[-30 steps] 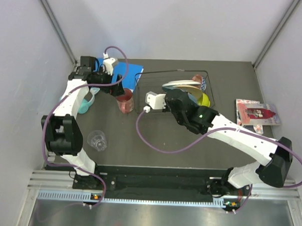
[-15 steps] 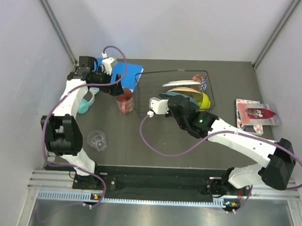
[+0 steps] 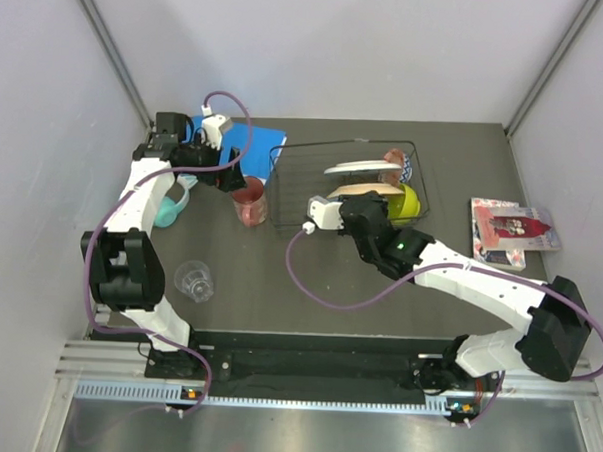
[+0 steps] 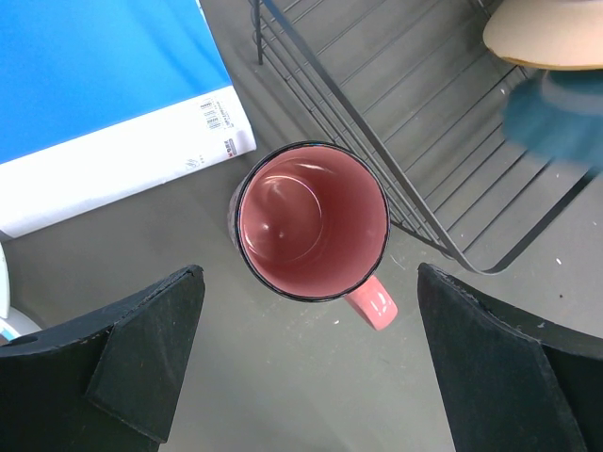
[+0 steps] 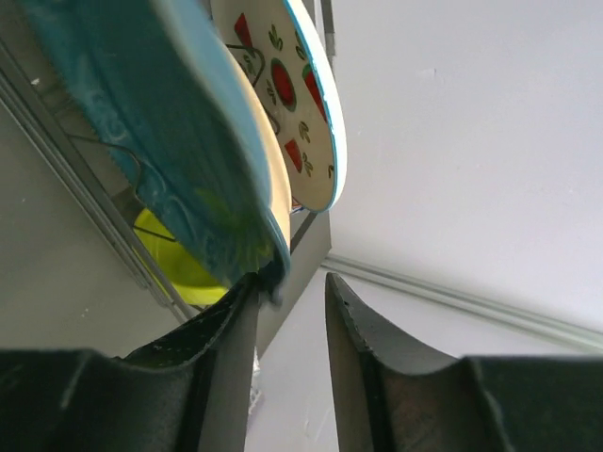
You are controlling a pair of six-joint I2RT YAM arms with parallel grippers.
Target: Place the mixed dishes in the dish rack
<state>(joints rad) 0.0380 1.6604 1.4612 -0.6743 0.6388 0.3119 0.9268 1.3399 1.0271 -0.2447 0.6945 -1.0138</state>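
At the far left of the table (image 3: 278, 295) lie teal headphones (image 3: 172, 208). Nearer the arm bases a clear glass (image 3: 194, 279) stands upright on its own, well apart from the dish rack (image 3: 301, 181).

The left gripper (image 4: 309, 275) hangs straight above a red cup (image 4: 311, 221). Its jaws are spread wide, one finger on each side of the cup, touching nothing and holding nothing. The cup stands upright on the table, open end up, with a small pink handle pointing toward the near edge. It sits just outside the rack's left corner, close beside the wire and just beside the white edge of a blue book (image 4: 94, 75), which lies flat behind it.

The rack is a black wire basket in the middle of the table. Inside it a white plate (image 3: 362, 168) with red and green marks and a peach plate (image 3: 368, 190) lean on edge, close together. A teal plate (image 5: 141, 113) leans against the peach one on the near side, its lower part among the wires. A lime bowl (image 3: 410, 201) sits to the right of the plates, and a red patterned bowl (image 3: 395, 158) is at the rack's far right corner.

The right gripper (image 5: 290, 281) is at the teal plate's rim. Its jaws stand a little apart with an empty gap between them; the rim lies against the tip of one finger and is not clamped.

To the right of the rack a printed booklet (image 3: 511, 230) lies flat.
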